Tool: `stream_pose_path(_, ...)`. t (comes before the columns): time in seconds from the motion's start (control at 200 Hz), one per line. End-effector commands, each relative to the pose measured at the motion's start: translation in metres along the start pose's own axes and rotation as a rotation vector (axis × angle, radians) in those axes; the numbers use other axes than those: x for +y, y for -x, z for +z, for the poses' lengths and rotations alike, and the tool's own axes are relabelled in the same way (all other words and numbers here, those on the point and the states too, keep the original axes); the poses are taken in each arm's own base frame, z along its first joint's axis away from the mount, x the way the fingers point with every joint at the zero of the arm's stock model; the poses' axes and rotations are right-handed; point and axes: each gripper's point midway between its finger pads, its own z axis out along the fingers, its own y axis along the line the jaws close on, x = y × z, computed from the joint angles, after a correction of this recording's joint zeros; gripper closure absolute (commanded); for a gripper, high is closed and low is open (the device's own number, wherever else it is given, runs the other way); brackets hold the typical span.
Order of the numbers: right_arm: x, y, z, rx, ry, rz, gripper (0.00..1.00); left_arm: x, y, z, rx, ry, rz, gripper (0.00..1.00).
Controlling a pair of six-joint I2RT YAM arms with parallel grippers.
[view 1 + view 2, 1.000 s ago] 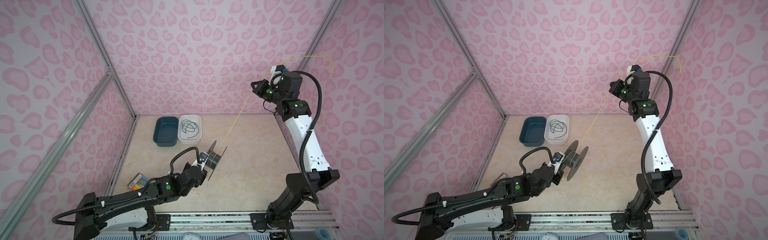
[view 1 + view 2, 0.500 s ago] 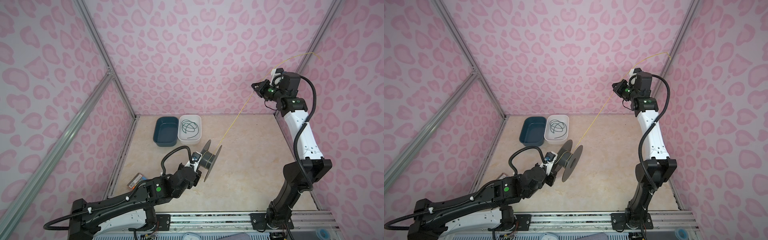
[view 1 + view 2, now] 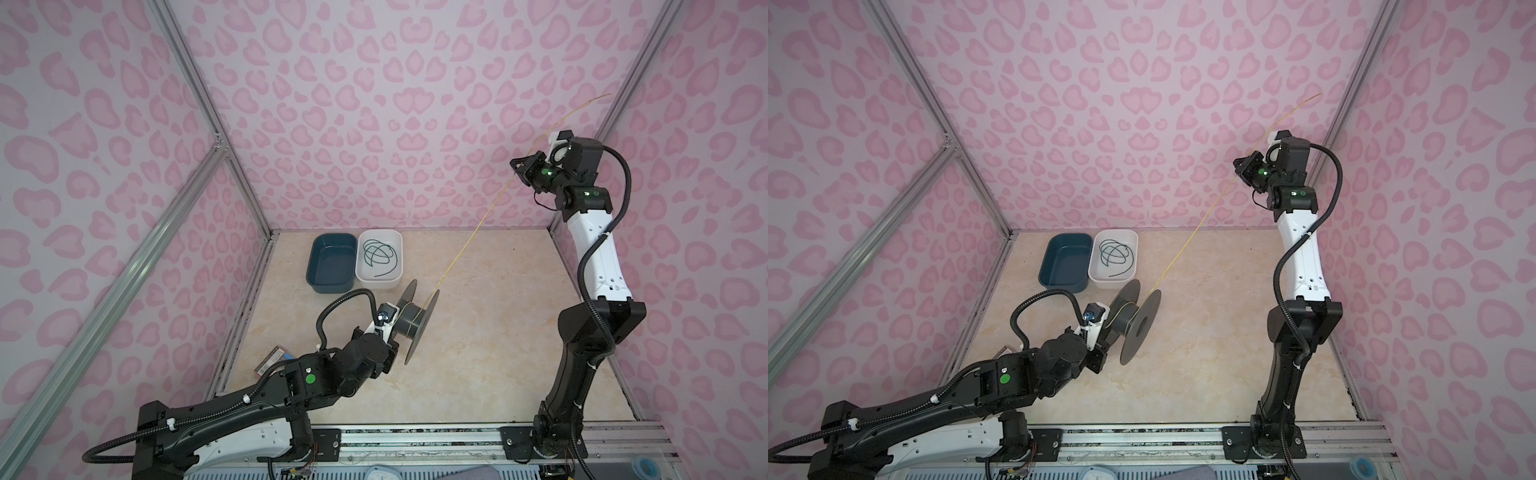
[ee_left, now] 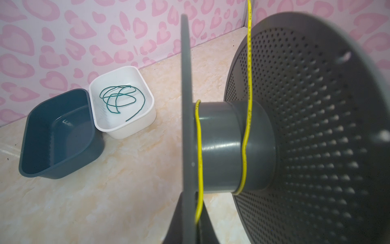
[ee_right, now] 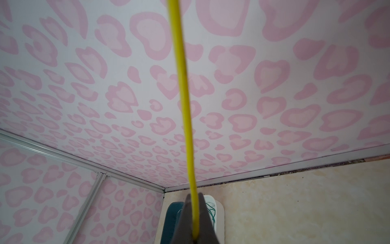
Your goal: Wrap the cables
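- One yellow cable (image 5: 182, 84) runs from the core of the spool (image 4: 219, 145) up to the right tool (image 5: 195, 224), which is clamped on it high above the far right corner of the bench (image 3: 498, 332).
- The green cable (image 4: 115, 96) lies coiled in the white tub (image 4: 126, 131) by the far edge.
- The left tool (image 4: 191, 228) is clamped on the spool's flange.

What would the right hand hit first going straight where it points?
Likely the pink wall: the right hand, shut on the yellow cable, is raised and aimed across the cell, nothing nearer in line. Depth unclear.
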Motion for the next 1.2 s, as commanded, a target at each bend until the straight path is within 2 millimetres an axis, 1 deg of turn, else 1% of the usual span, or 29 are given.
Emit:
stream_pose_path(0.0, -0.01, 0.066, -0.009, -0.279, -0.047, -0.068, 1.0, 0.013, -0.052, -0.012, 0.219, 0.009, 0.164, 0.96)
stream_pose_path(0.06, -0.017, 0.067, -0.007, -0.277, -0.053, -0.059, 1.0, 0.015, -0.047, -0.015, 0.211, 0.011, 0.159, 0.96)
stream_pose_path(0.19, -0.032, 0.059, 0.003, -0.251, -0.08, -0.053, 1.0, 0.015, -0.035, -0.021, 0.19, 0.001, 0.149, 0.96)
stream_pose_path(0.315, -0.044, 0.046, 0.009, -0.231, -0.103, -0.053, 1.0, 0.013, -0.024, -0.029, 0.174, -0.023, 0.145, 0.96)
stream_pose_path(0.4, -0.05, 0.032, 0.014, -0.212, -0.118, -0.064, 1.0, 0.013, -0.016, -0.034, 0.161, -0.038, 0.14, 0.96)
stream_pose_path(0.555, -0.072, 0.003, 0.023, -0.178, -0.161, -0.069, 1.0, 0.016, 0.011, -0.048, 0.1, -0.048, 0.11, 0.96)
stream_pose_path(0.635, -0.088, -0.018, 0.027, -0.156, -0.186, -0.058, 1.0, 0.019, 0.031, -0.057, 0.044, -0.048, 0.074, 0.96)
stream_pose_path(0.77, -0.106, -0.05, 0.033, -0.125, -0.217, -0.048, 1.0, 0.024, 0.064, -0.07, -0.035, -0.045, 0.029, 0.96)
stream_pose_path(0.855, -0.117, -0.07, 0.036, -0.103, -0.232, -0.037, 1.0, 0.029, 0.082, -0.075, -0.069, -0.043, -0.008, 0.96)
stream_pose_path(0.95, -0.125, -0.089, 0.035, -0.088, -0.249, -0.035, 1.0, 0.035, 0.102, -0.08, -0.109, -0.06, -0.072, 0.96)
stream_pose_path(1.045, -0.136, -0.11, 0.033, -0.066, -0.271, -0.028, 1.0, 0.046, 0.121, -0.084, -0.153, -0.06, -0.147, 0.96)
stream_pose_path(1.105, -0.138, -0.121, 0.031, -0.06, -0.275, -0.03, 1.0, 0.051, 0.131, -0.086, -0.176, -0.058, -0.184, 0.96)
stream_pose_path(1.12, -0.135, -0.12, 0.031, -0.068, -0.271, -0.032, 1.0, 0.053, 0.133, -0.086, -0.181, -0.058, -0.191, 0.96)
stream_pose_path(1.13, -0.142, -0.13, 0.03, -0.053, -0.287, -0.026, 1.0, 0.053, 0.135, -0.085, -0.184, -0.06, -0.195, 0.96)
stream_pose_path(1.14, -0.145, -0.134, 0.029, -0.046, -0.293, -0.025, 1.0, 0.053, 0.136, -0.085, -0.186, -0.06, -0.199, 0.96)
stream_pose_path(1.195, -0.147, -0.145, 0.026, -0.052, -0.304, -0.02, 1.0, 0.056, 0.145, -0.083, -0.208, -0.058, -0.23, 0.96)
